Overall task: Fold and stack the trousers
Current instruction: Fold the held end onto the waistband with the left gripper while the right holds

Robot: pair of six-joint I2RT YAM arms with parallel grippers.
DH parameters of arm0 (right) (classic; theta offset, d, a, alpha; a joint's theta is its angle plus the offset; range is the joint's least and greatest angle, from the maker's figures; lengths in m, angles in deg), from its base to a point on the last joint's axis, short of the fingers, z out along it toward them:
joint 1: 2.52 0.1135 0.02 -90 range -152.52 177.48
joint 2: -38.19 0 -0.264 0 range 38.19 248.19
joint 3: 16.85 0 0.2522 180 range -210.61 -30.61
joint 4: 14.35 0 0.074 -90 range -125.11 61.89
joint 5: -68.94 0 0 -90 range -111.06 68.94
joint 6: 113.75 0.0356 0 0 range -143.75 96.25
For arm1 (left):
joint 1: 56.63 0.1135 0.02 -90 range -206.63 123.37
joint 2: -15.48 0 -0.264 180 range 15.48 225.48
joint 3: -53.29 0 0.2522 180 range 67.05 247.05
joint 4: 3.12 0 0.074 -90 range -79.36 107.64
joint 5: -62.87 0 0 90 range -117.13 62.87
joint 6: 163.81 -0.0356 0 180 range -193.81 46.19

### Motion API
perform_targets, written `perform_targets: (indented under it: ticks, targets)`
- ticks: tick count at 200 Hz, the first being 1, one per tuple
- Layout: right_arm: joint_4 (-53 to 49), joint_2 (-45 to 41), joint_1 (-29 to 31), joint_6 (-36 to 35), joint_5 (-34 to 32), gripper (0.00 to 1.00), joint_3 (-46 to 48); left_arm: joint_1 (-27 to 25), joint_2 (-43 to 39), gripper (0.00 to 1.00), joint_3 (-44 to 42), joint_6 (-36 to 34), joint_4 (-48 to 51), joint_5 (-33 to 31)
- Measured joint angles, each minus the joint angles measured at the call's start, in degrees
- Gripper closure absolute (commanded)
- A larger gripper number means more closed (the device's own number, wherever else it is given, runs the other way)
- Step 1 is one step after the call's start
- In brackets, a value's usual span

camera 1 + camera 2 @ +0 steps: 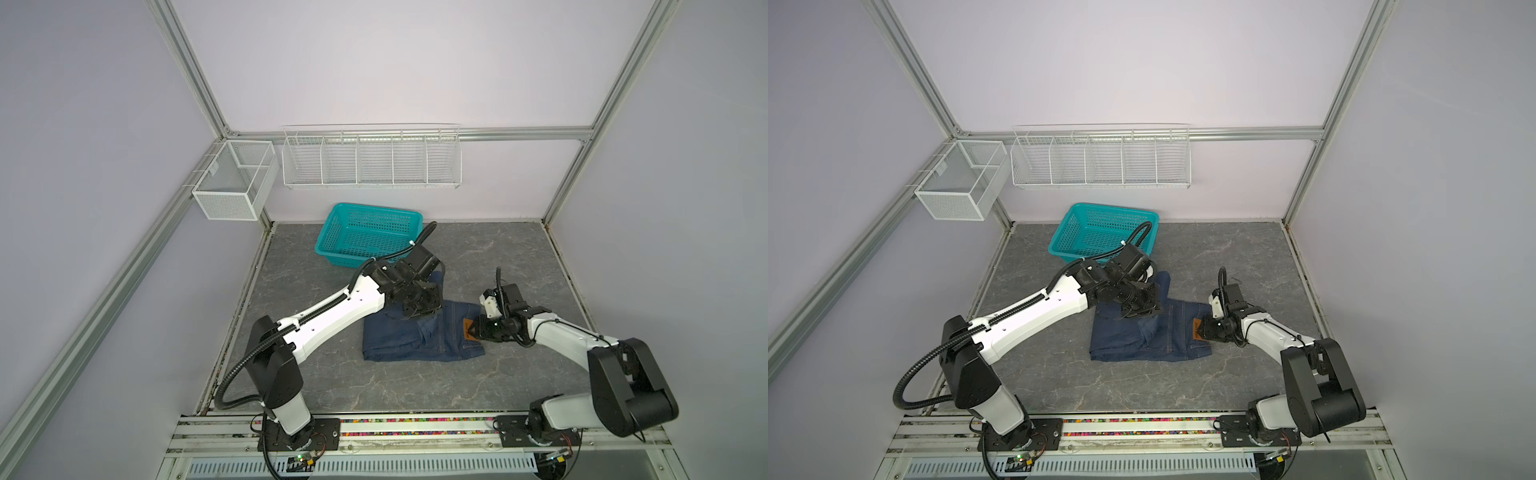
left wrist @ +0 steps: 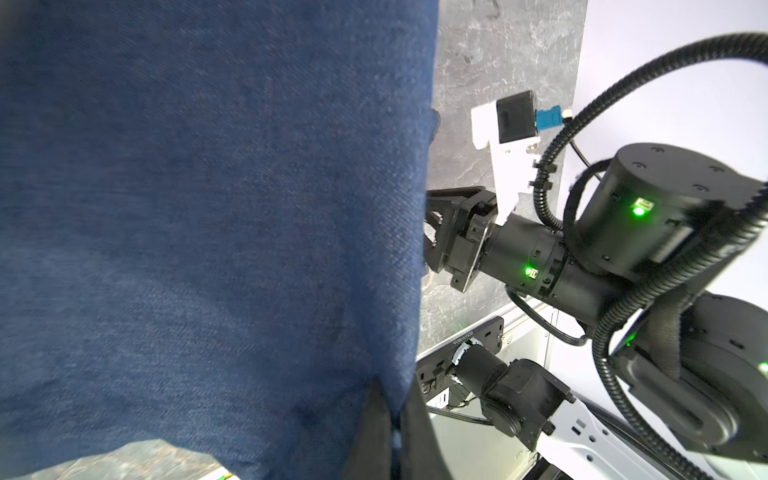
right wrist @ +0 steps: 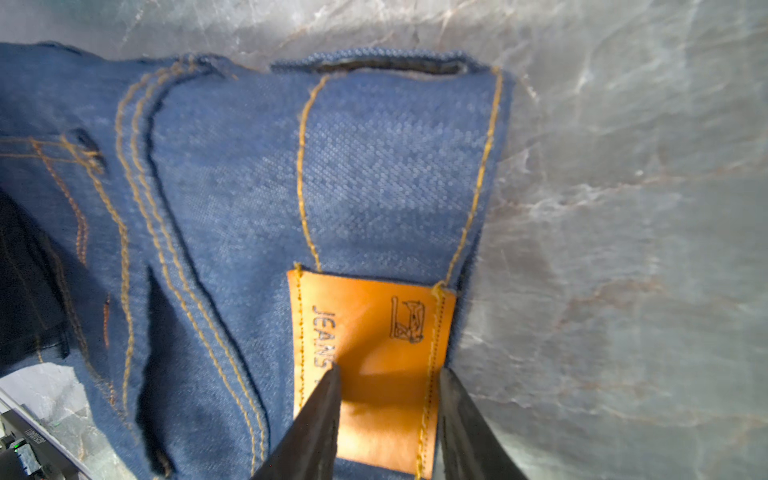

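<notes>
The trousers (image 1: 415,338) (image 1: 1142,343), dark blue jeans, lie folded into a rough rectangle mid-table. A leg part runs back under my left gripper (image 1: 409,313) (image 1: 1129,311), which is shut on a pinch of the denim (image 2: 208,208). In the left wrist view the cloth hangs from between the left gripper (image 2: 392,415) fingers. My right gripper (image 1: 471,330) (image 1: 1200,330) (image 3: 388,370) sits at the waistband end, partly open. One of its fingers rests on the tan patch (image 3: 374,324) and the other at the waistband's outer edge.
A teal basket (image 1: 328,245) (image 1: 1059,245) stands at the back, just behind my left wrist. A white wire rack (image 1: 370,166) and a mesh box (image 1: 232,187) hang on the walls. Grey marbled table (image 1: 519,257) surrounds the jeans.
</notes>
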Motion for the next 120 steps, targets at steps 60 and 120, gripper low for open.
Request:
perform_targets:
  ticks: [60, 120]
  targets:
    - [0.7, 0.2, 0.4, 0.7, 0.0, 0.60, 0.0, -2.3, 8.9, 1.00, 1.9, 1.1, -4.9, 1.9]
    - [0.9, 0.2, 0.4, 0.9, 0.0, 0.59, 0.1, -4.0, 15.1, 1.00, 5.4, 1.8, -9.2, 4.0]
